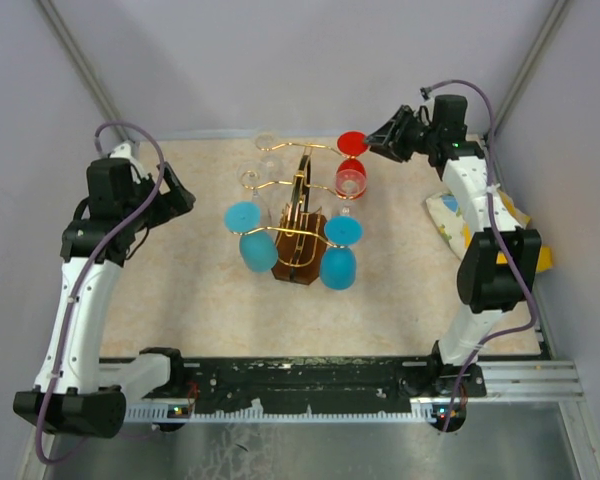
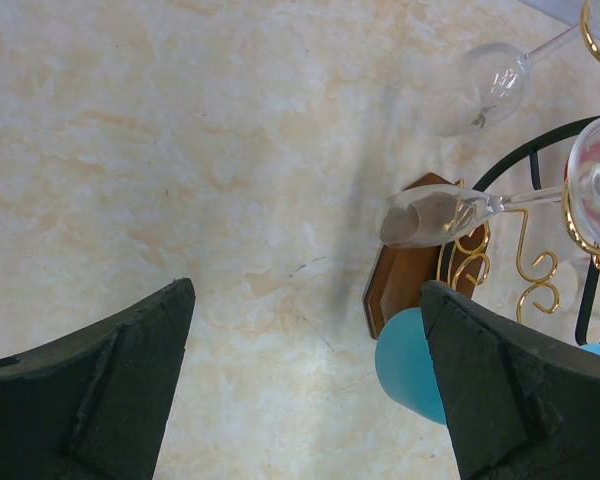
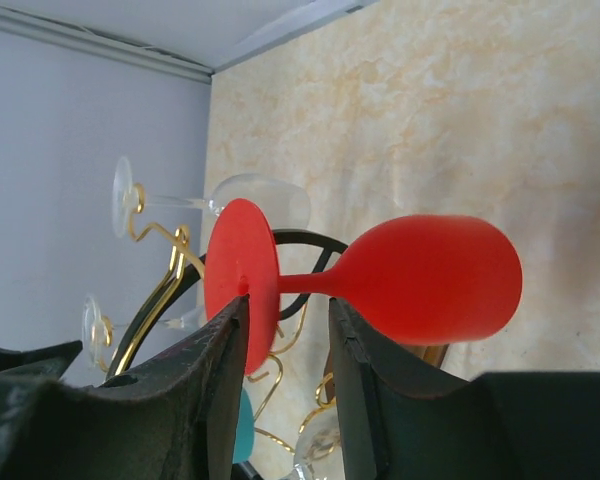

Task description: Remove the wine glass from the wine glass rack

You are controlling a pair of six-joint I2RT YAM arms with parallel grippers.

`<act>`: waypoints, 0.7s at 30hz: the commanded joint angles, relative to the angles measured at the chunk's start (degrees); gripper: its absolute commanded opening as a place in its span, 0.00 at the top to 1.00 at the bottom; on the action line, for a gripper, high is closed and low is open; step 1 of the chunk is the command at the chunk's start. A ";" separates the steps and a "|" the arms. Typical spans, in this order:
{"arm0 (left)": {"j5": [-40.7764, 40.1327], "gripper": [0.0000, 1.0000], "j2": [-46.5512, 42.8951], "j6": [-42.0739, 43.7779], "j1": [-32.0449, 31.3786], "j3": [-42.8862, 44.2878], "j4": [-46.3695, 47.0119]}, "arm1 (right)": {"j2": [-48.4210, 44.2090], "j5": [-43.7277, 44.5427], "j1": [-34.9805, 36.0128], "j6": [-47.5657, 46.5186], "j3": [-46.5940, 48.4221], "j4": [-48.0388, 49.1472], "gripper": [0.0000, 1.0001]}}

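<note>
Rack (image 1: 298, 262): one; red glass (image 1: 350, 178): one; blue glasses (image 1: 258, 250): two; clear glasses (image 2: 490, 85): two-plus

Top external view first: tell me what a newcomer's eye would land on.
The gold wine glass rack stands mid-table, hung with two blue glasses nearest and clear glasses at the far left. Brightest is the red wine glass at its far right, its stem between the right gripper's closing jaws.

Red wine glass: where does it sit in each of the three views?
Top external: red wine glass hangs at back right of the wine glass rack, beside the right claw.
Left wrist: at most a red tint at the right edge; cannot tell.
Right wrist: centre, stem between the right claw's fingers, bowl rightward.
Shared landmark: the rack's gold wire.
</note>
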 commanded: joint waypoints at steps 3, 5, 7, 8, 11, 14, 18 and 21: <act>1.14 0.00 -1.61 0.11 0.17 0.71 -1.45 | 0.33 -3.46 0.77 1.63 3.16 3.78 0.62; 1.17 0.00 -1.80 -0.18 0.20 0.42 -1.49 | 0.63 -3.80 0.86 1.77 3.30 3.95 0.64; 1.17 0.00 -1.96 -0.16 0.25 0.15 -1.46 | 0.83 -4.23 0.93 2.02 3.44 4.33 0.66; 1.09 0.00 -2.01 -0.08 0.25 0.09 -1.49 | 1.01 -4.50 0.95 2.17 3.51 4.45 0.68; 0.99 0.00 -2.04 0.15 0.24 -0.04 -1.71 | 1.39 -5.34 1.00 2.54 3.74 5.09 0.73; 1.00 0.00 -2.08 0.29 0.24 -0.05 -1.82 | 1.91 -6.47 1.04 3.11 4.24 5.72 0.78; 0.84 0.00 -2.33 0.44 0.25 -0.11 -1.96 | 2.04 -7.42 1.04 3.63 4.41 6.32 0.88; 0.77 0.00 -2.44 0.49 0.25 -0.23 -2.12 | 1.42 -8.00 1.03 4.10 3.85 6.84 0.93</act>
